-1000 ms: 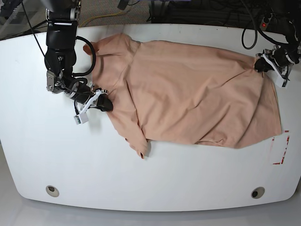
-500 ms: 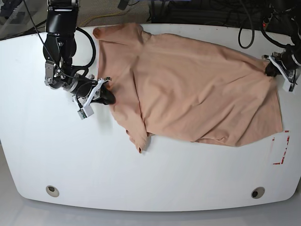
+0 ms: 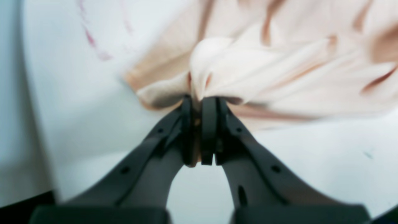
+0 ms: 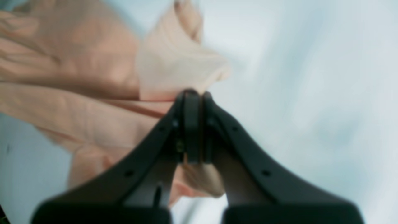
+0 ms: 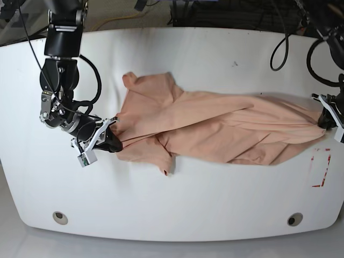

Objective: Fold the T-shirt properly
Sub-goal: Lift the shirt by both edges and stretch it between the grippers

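**T-shirt stretched between two claws**

The peach T-shirt (image 5: 215,131) lies across the middle of the white table (image 5: 177,204), drawn out lengthwise into a long, wrinkled band. The right claw (image 5: 114,144) has its jaws pressed together on a bunch of fabric at the shirt's wider end, where a sleeve and some loose folds spread out on the table. The left claw (image 5: 324,119) pinches the opposite, narrow end of the shirt near the table's edge. Its wrist view shows its dark fingers (image 3: 209,124) clamped on a gathered puff of cloth. Red markings (image 5: 321,168) sit on the table just beside the left claw's end of the shirt.
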`<action>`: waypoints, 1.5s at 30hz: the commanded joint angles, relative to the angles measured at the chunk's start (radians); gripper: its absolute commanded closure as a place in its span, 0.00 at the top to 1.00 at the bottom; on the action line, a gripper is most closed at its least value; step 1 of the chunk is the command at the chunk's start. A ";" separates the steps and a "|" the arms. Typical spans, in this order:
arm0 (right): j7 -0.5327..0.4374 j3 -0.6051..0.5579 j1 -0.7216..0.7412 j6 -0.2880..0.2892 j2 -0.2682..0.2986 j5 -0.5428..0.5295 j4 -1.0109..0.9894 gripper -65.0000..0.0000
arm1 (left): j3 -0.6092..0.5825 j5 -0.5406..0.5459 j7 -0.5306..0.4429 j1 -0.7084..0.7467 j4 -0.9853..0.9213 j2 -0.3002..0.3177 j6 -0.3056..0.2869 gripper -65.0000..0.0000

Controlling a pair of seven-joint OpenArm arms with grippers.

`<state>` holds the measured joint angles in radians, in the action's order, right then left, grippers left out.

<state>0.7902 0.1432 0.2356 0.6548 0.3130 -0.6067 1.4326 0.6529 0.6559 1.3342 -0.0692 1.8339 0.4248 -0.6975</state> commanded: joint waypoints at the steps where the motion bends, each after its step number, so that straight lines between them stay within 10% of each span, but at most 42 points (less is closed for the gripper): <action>1: 0.008 0.003 0.084 0.004 0.033 -0.020 0.021 0.00 | 0.008 0.006 0.029 -0.093 0.014 0.026 -0.001 0.01; 26: 0.186 -0.118 0.695 0.043 0.240 -0.051 0.030 0.00 | -0.173 0.006 0.062 -0.746 -0.159 0.199 -0.001 0.01; 45: 0.223 0.184 0.001 0.043 0.209 -0.220 0.208 0.00 | -0.153 0.014 0.062 -0.022 0.048 0.075 -0.001 0.01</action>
<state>1.0290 0.2943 0.2577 0.6960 0.5011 -0.8120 1.6028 0.4740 0.6514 1.4151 -0.1146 1.8519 0.4789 -0.6975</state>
